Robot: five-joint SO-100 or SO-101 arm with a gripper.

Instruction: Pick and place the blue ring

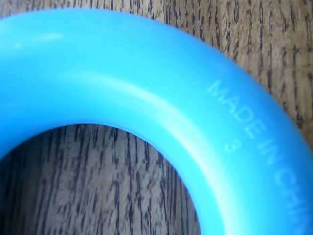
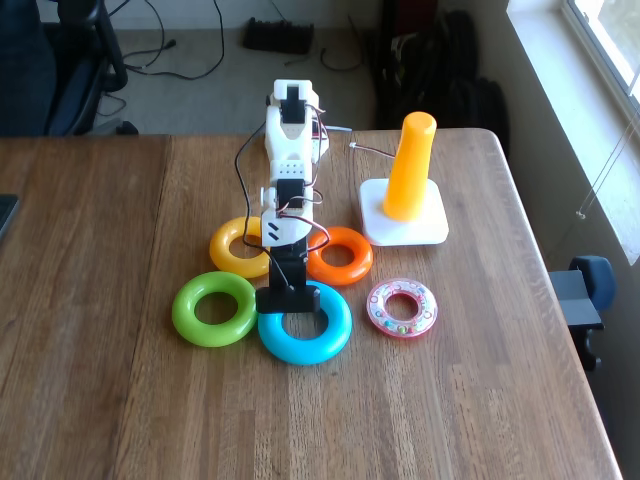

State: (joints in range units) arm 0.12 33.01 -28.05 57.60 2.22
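The blue ring (image 2: 306, 343) lies flat on the wooden table, in front of the arm in the fixed view. Up close in the wrist view, its glossy cyan band (image 1: 146, 83) curves across the picture with raised "MADE IN CHINA" lettering, and wood grain shows through its hole. My gripper (image 2: 289, 305) points straight down onto the ring's far rim. Its black head hides the fingertips, so I cannot make out whether they are apart or closed on the rim.
A green ring (image 2: 214, 308) touches the blue one on its left. A yellow ring (image 2: 238, 246) and an orange ring (image 2: 341, 255) lie just behind, either side of the arm. A small pink transparent ring (image 2: 402, 308) sits to the right. An orange peg on a white base (image 2: 405, 215) stands at the back right.
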